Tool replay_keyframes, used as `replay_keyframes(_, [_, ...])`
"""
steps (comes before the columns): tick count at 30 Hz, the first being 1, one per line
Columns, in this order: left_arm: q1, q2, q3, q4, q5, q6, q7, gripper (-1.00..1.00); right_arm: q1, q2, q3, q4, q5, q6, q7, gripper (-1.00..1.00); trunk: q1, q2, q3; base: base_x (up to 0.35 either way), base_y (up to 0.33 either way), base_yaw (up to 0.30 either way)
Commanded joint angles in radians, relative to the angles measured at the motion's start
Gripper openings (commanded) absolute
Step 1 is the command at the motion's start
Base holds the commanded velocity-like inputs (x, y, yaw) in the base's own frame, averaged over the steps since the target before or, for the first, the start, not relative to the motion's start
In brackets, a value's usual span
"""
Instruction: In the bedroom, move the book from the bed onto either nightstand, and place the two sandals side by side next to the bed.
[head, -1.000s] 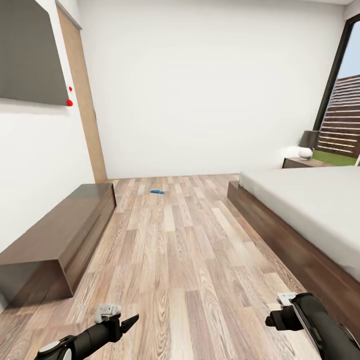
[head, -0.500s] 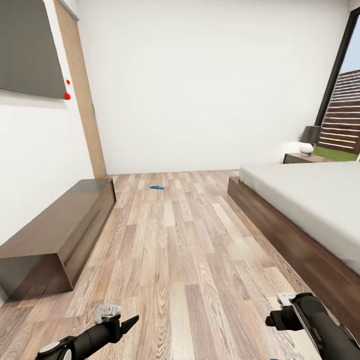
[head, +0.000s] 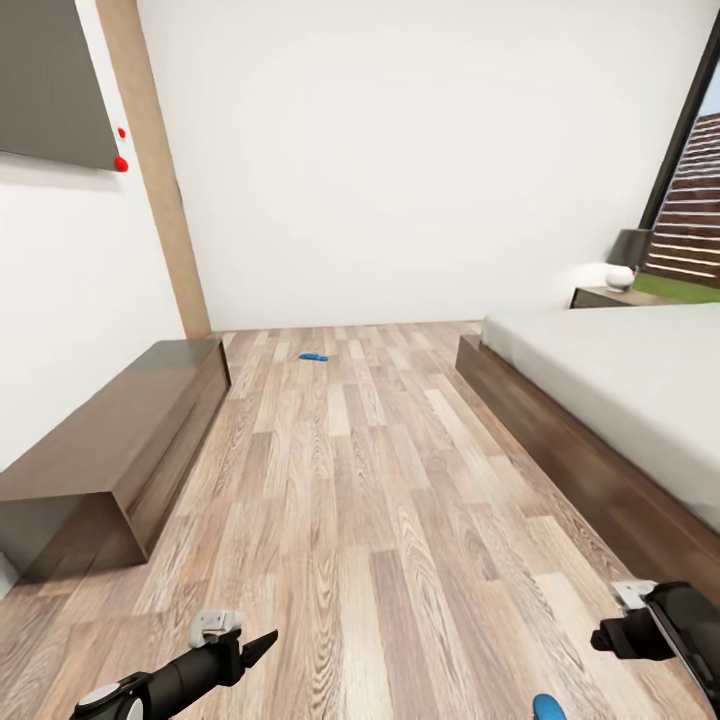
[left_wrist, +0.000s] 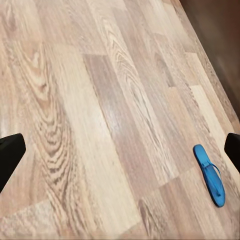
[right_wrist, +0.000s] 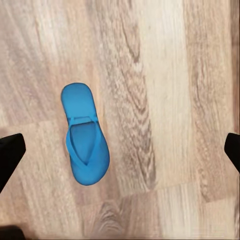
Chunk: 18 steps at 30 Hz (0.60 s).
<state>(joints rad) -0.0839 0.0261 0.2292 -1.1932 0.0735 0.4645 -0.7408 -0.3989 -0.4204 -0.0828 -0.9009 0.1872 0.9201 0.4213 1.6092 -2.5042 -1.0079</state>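
Room: bedroom with white walls and a wood-plank floor (head: 360, 520).
Bed (head: 620, 390): low, dark wooden frame, pale mattress, no book visible on the part in view.
Nightstand (head: 612, 297): just beyond the bed's far end, with a black-shaded lamp (head: 627, 259) on top.
Far sandal (head: 313, 357): blue, flat on the floor, well apart from the bed, near the back wall.
Near sandal (right_wrist: 84, 141): blue, strap side up, on the floor near the bed's frame, beneath the right claw.
Low cabinet (head: 110, 450): dark wood, against the wall across the floor from the bed.
Left claw (left_wrist: 120, 155): fingers spread wide, holding nothing, above bare planks.
Right claw (right_wrist: 120, 152): fingers spread wide, empty, above the near sandal.
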Motion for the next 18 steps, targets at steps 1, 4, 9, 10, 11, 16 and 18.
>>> replay_keyframes(1, [-0.001, 0.0, 0.001, 0.0, 0.008, 0.01, -0.002, 1.0, 0.0, -0.01, -0.002, 0.0, 0.009, 0.003, 0.019, 1.0, 0.0, -0.001, -0.005, 0.0, 0.0, 0.0])
replay_keyframes(4, [-0.001, 0.0, 0.001, 0.0, 0.008, 0.01, -0.002, 1.0, 0.0, -0.022, 0.0, 0.001, 0.011, 0.001, 0.029, 1.0, 0.002, -0.001, -0.017, 0.0, 0.0, 0.0])
replay_keyframes(9, [-0.001, 0.0, 0.001, 0.0, 0.008, 0.01, -0.002, 1.0, 0.0, -0.029, 0.001, 0.002, 0.007, -0.001, 0.035, 1.0, 0.004, -0.003, -0.036, 0.0, 0.0, 0.0])
replay_keyframes(10, [-0.001, 0.0, 0.001, 0.0, 0.008, 0.01, -0.002, 1.0, 0.0, -0.03, 0.001, 0.002, 0.007, -0.001, 0.035, 1.0, 0.004, -0.003, -0.04, 0.0, 0.0, 0.0])
replay_keyframes(11, [-0.001, -0.001, 0.001, 0.0, 0.008, 0.01, -0.002, 1.0, 0.0, -0.03, 0.001, 0.002, 0.007, -0.001, 0.035, 1.0, 0.005, -0.003, -0.044, 0.0, 0.0, 0.0])
replay_keyframes(16, [-0.001, -0.001, 0.001, 0.0, 0.007, 0.01, -0.002, 1.0, -0.001, -0.029, 0.003, 0.002, 0.011, -0.001, 0.034, 1.0, 0.007, -0.004, -0.063, 0.0, 0.0, 0.0])
replay_keyframes(18, [-0.001, -0.001, 0.001, 0.0, 0.007, 0.01, -0.002, 1.0, -0.001, -0.029, 0.003, 0.002, 0.012, -0.001, 0.034, 1.0, 0.008, -0.005, -0.071, 0.0, 0.0, 0.0])
